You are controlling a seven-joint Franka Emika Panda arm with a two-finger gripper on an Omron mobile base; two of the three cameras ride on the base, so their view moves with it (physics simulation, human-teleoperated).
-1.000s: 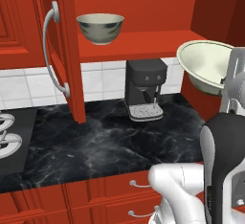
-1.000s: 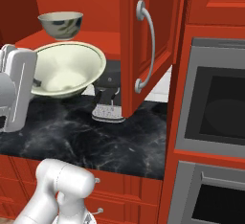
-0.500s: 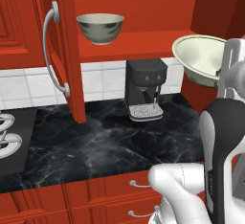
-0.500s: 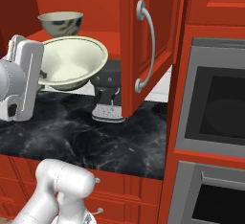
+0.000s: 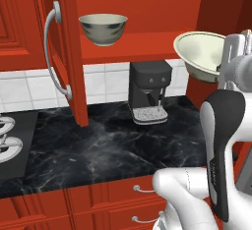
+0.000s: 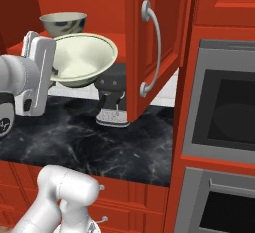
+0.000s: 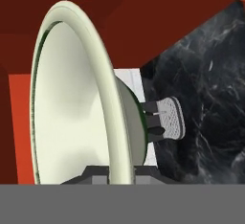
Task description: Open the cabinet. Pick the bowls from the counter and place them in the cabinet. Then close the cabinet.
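A: Change since a second ago?

B: Wide bowl carried left and up, now level with shelf, just off its right end. Deep bowl unmoved on shelf.

A: Meaning?

B: Second placement under way; counter bare of bowls. Closing doors still to come.

A: Fingers?

B: Gripper clamped on wide bowl's rim.

A: Look of it?

B: Cream inside, dark green edge, tilted, mouth toward arm. Cabinet door swung open.
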